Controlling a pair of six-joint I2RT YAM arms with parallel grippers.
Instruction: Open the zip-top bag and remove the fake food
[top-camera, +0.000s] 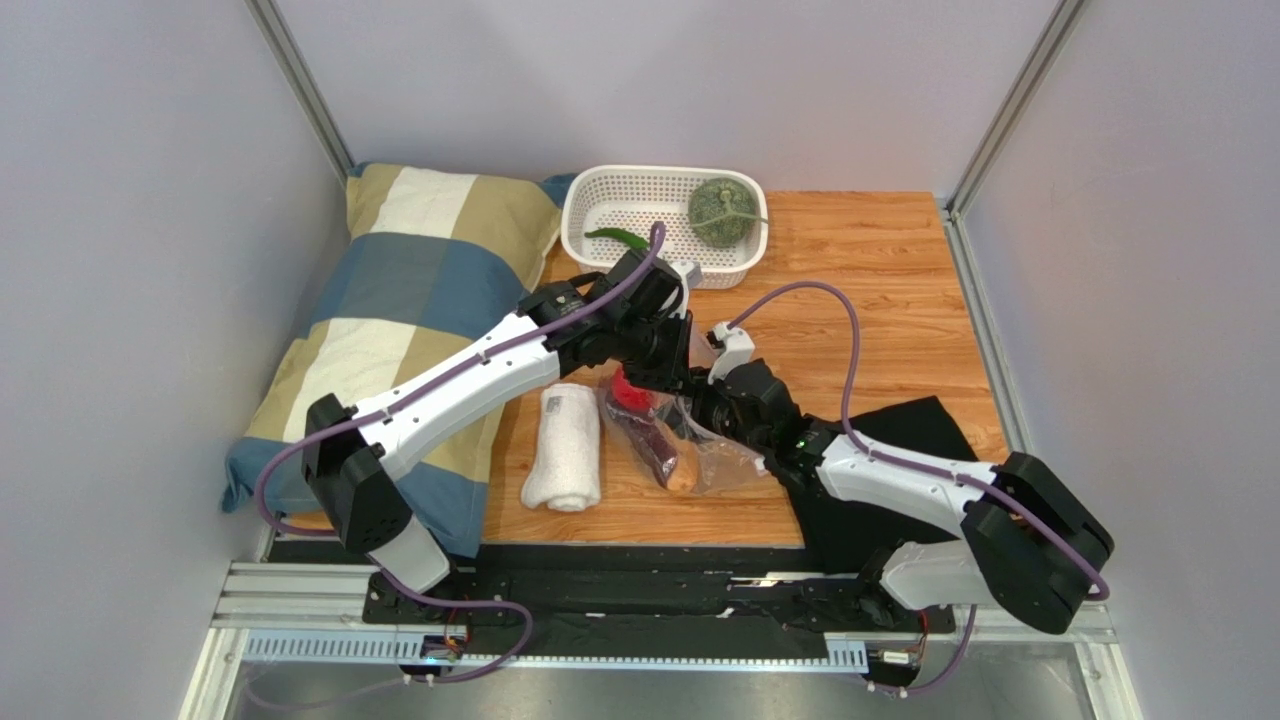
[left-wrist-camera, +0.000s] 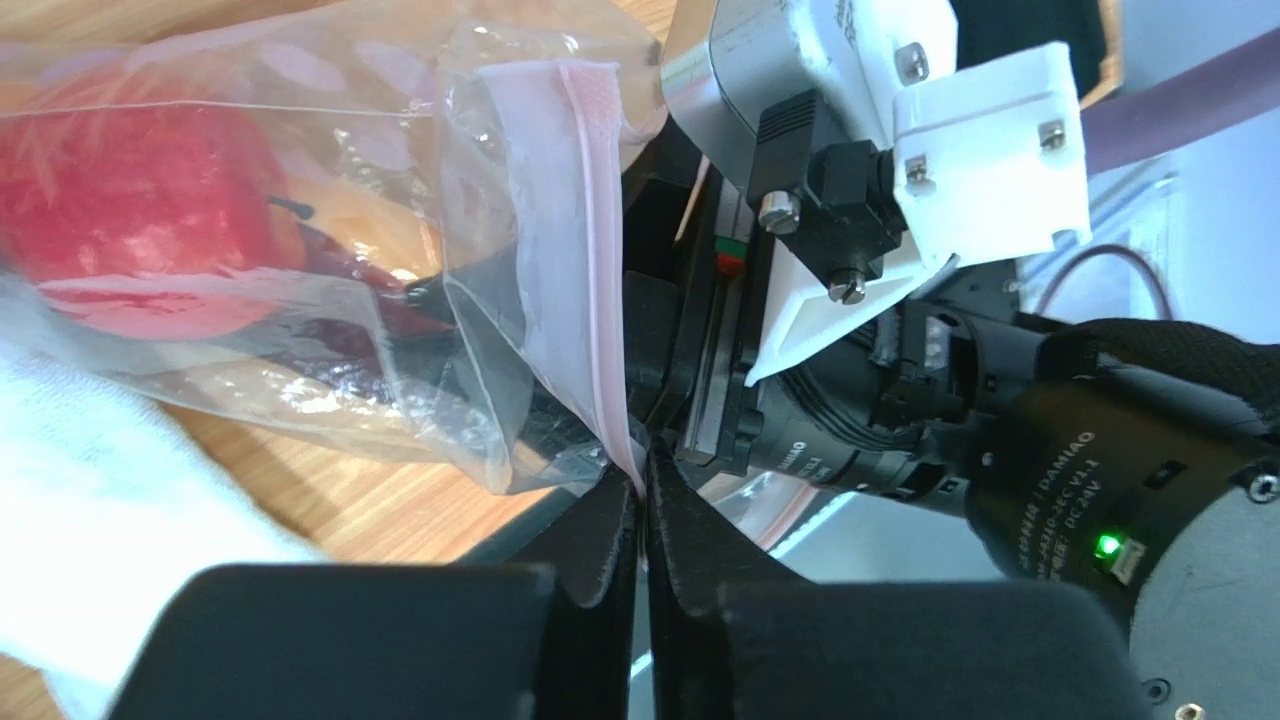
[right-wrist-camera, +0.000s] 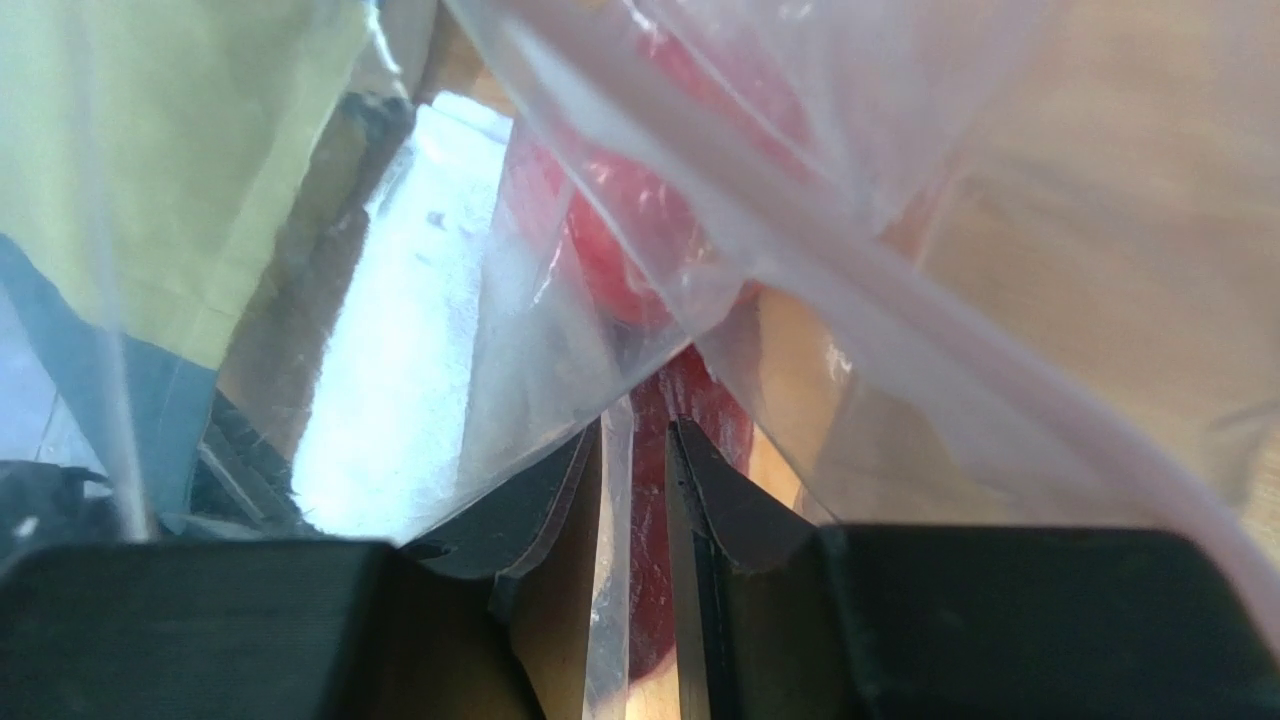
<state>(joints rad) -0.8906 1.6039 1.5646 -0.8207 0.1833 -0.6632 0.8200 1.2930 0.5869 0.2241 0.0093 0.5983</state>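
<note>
The zip-top bag (top-camera: 718, 462), near the middle of the counter (top-camera: 887, 285) and pinched at its zip strip (left-wrist-camera: 586, 225) by the left gripper (left-wrist-camera: 643, 518) and at its film by the right gripper (right-wrist-camera: 639, 450), should be spread apart evenly.

Glossy crinkly clear plastic zip-top bag (left-wrist-camera: 376, 375); wood-grain table (top-camera: 887, 285).

At the table's centre we find the zip-top bag (top-camera: 706, 458), with three pieces of fake food (top-camera: 666, 455) inside it. A rolled towel (top-camera: 564, 446) lies just beside it at 9 o'clock, and a cushion (top-camera: 398, 323) lies beyond that. At 12 o'clock we see a basket (top-camera: 639, 188) holding a round vegetable (top-camera: 723, 210) and a pepper (top-camera: 618, 236). A mat (top-camera: 902, 435) lies at 4 o'clock.
</note>
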